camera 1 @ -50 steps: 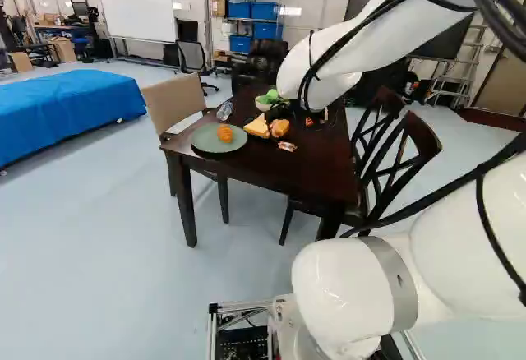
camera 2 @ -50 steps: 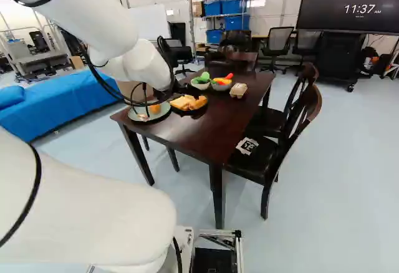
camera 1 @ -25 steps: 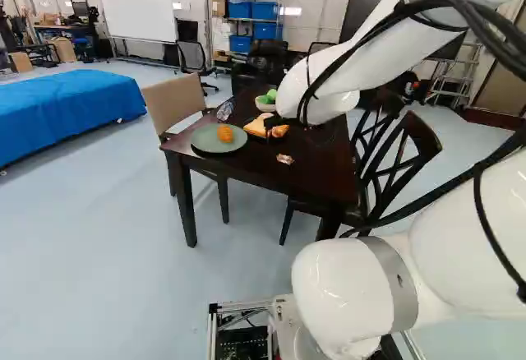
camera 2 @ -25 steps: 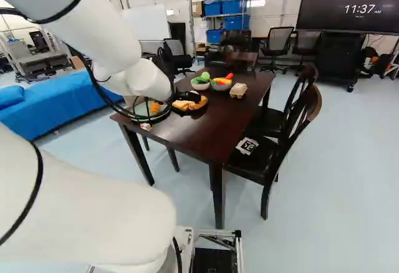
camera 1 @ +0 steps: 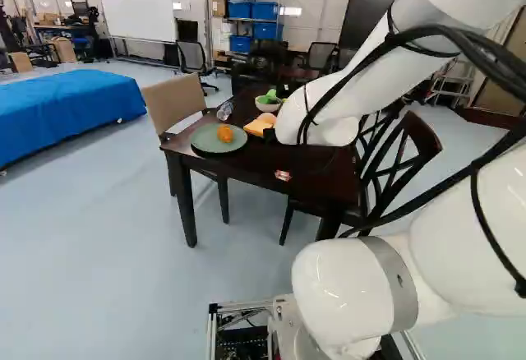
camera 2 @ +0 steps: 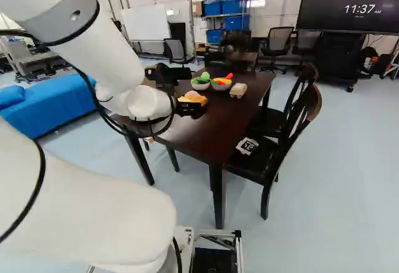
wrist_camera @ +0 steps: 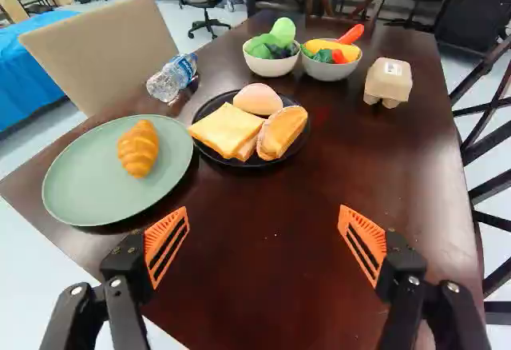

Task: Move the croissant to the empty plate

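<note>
Croissant (wrist_camera: 138, 149), already on the green plate (wrist_camera: 80, 182) by the near-left corner of the table (wrist_camera: 255, 278), lies ahead and left of the gripper (wrist_camera: 263, 214), its fingers parted and released, long axis roughly fore-and-aft, apparently needing only clear withdrawal.

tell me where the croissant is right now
In the left base view, the croissant lies on the green plate at the left edge of the table, beside the black plate of bread.

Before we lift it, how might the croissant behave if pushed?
The croissant is curved and tapered, so it may rock rather than roll far. Its ridges probably help grip. The green plate looks smooth, so a push might slide it.
</note>
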Tool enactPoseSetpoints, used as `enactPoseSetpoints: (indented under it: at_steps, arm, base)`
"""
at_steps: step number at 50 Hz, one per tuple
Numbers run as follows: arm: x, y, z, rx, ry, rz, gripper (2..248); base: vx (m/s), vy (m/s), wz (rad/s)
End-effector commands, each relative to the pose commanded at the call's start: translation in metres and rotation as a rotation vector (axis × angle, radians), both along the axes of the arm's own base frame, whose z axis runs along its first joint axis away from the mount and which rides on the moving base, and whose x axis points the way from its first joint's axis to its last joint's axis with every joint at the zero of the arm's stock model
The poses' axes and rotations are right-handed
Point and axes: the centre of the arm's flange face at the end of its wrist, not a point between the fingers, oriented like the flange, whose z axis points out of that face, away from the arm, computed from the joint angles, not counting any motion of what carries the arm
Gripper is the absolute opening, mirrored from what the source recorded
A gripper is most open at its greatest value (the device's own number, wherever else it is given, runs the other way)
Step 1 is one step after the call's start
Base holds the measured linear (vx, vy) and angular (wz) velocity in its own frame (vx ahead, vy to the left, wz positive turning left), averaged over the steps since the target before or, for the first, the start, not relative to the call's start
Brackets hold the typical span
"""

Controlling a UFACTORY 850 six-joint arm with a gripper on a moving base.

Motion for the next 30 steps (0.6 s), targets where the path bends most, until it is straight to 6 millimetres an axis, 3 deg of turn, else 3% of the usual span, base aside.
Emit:
enactPoseSetpoints:
  at_steps: [30]
  arm:
    - [-0.031, 0.001, -0.038, 0.000, -0.111, 0.001, 247]
  base:
    - [0.000, 0.000, 0.000]
